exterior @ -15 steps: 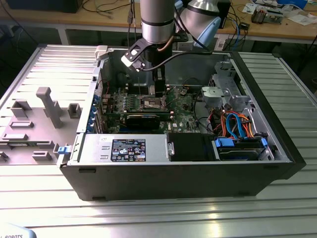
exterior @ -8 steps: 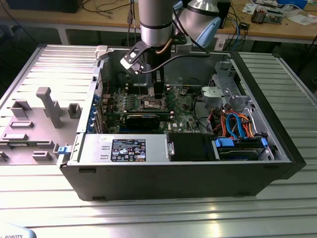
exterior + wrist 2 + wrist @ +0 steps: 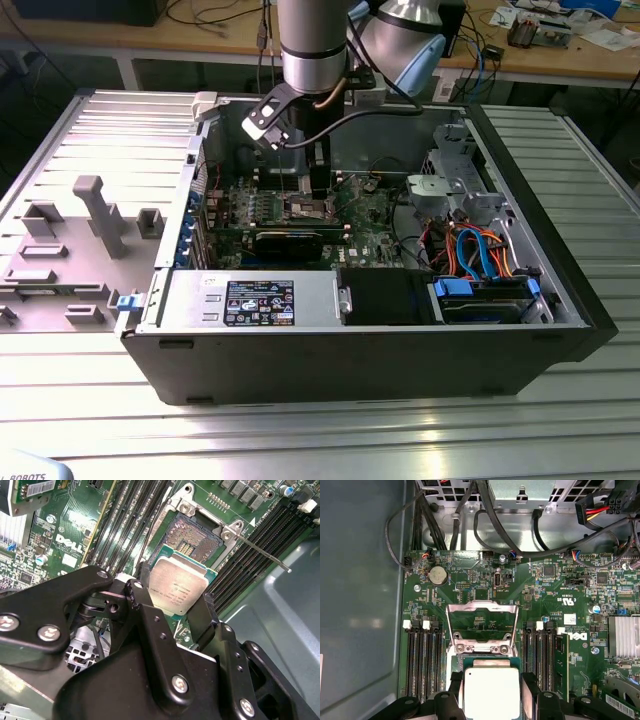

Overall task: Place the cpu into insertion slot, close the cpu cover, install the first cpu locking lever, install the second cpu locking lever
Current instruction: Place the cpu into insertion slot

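Placement of the cpu (image 3: 177, 587) into the insertion slot (image 3: 192, 536) is judged to be the step in hand. The chip is gripped by two opposite edges in the clenched pincer (image 3: 175, 599) and is held close over the motherboard (image 3: 560, 585), overlapping the near edge of the open slot, whose contact field is seen bare in the second wrist view. Whether the slot frame is touched cannot be told. The cpu cover (image 3: 480, 609) is swung up and back, and one thin locking lever (image 3: 262, 552) is seen standing free to the side, so nothing is latched yet. In the exterior view the arm is seen reaching into the opened computer case (image 3: 330, 350), which lies on the slatted surface (image 3: 300, 430). For a good seating, the chip's edges are best squared to the slot frame and its orientation matched; it is best kept flat and never slid sideways, since the contacts are likely bent by a tilted or dragged chip.
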